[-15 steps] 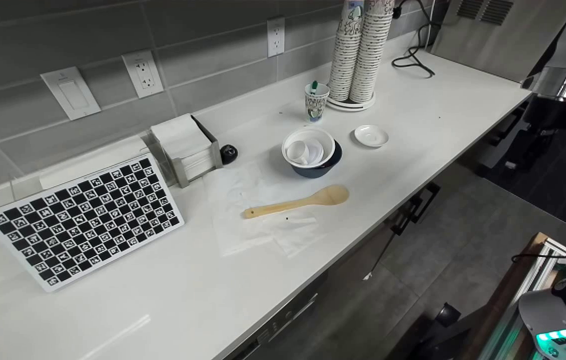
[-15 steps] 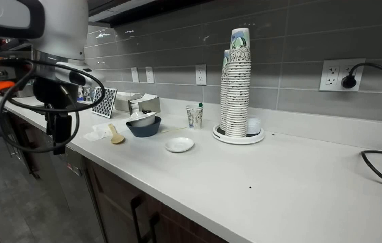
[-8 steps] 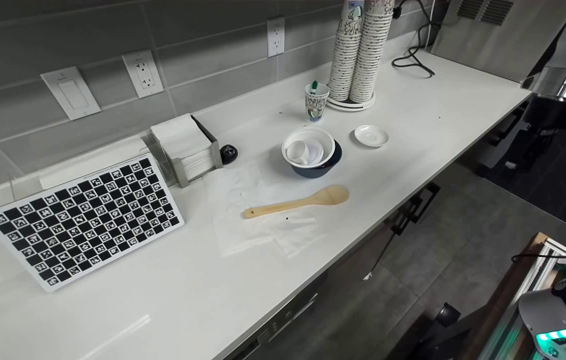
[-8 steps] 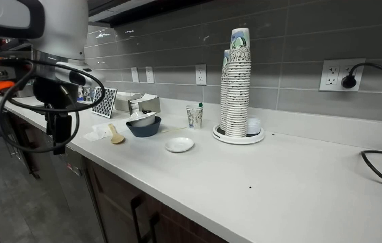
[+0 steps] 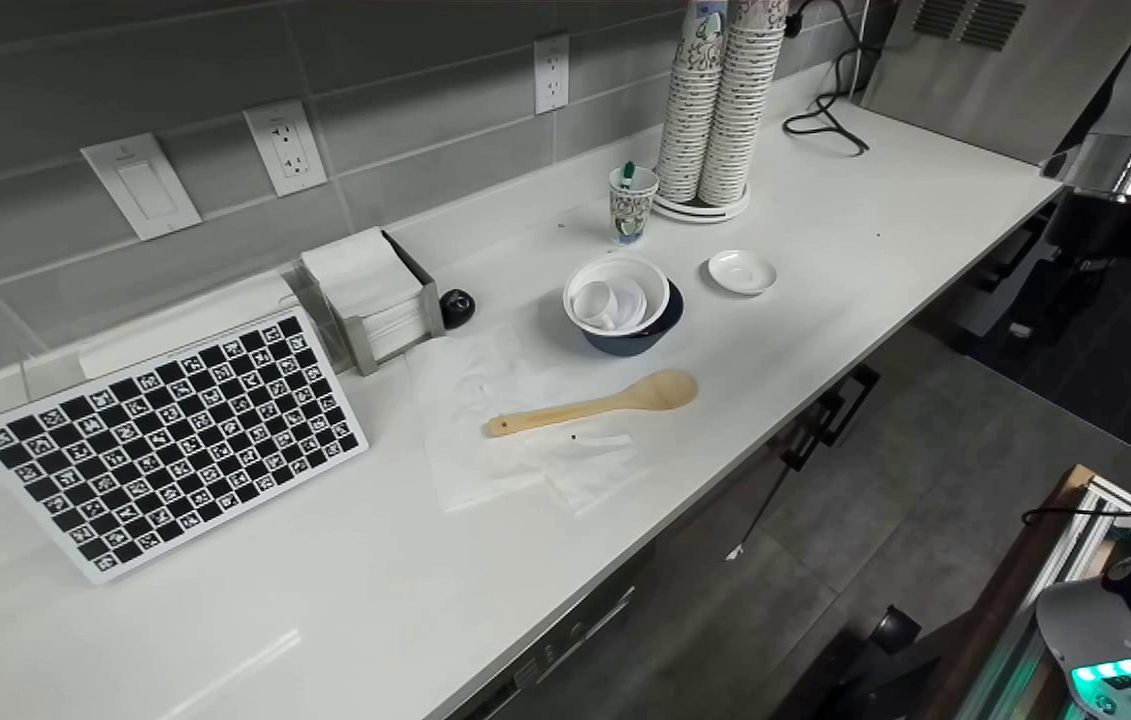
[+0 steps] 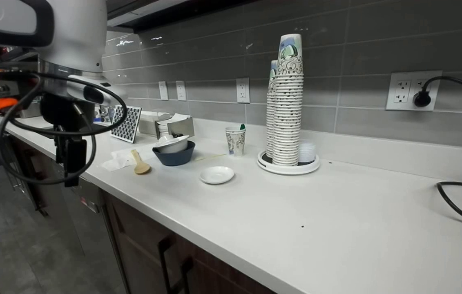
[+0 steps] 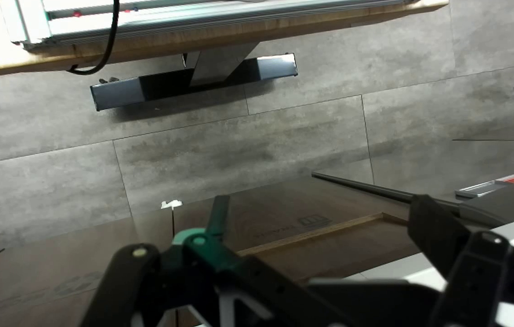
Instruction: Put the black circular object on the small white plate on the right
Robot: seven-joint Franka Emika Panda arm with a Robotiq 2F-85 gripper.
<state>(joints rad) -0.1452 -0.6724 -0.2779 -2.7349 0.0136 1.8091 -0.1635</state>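
The black circular object (image 5: 457, 308) is small, round and shiny. It sits on the counter against the corner of the napkin holder in an exterior view. In the opposite view it is mostly hidden behind the bowls. The small white plate (image 5: 742, 272) is shallow, round and bare, right of the bowls; it also shows in an exterior view (image 6: 217, 175). My gripper (image 6: 70, 179) hangs beyond the counter's front edge, away from both things. In the wrist view my gripper (image 7: 325, 218) has its fingers wide apart with nothing between them, above the floor and cabinet fronts.
A dark blue bowl (image 5: 625, 343) holds a white bowl (image 5: 577, 278) with a cup inside. A wooden spoon (image 5: 593, 405) lies on thin paper. A napkin holder (image 5: 433, 305), a paper cup (image 5: 631, 215), tall cup stacks (image 5: 710, 130) and a checkered board (image 5: 175, 440) stand along the wall.
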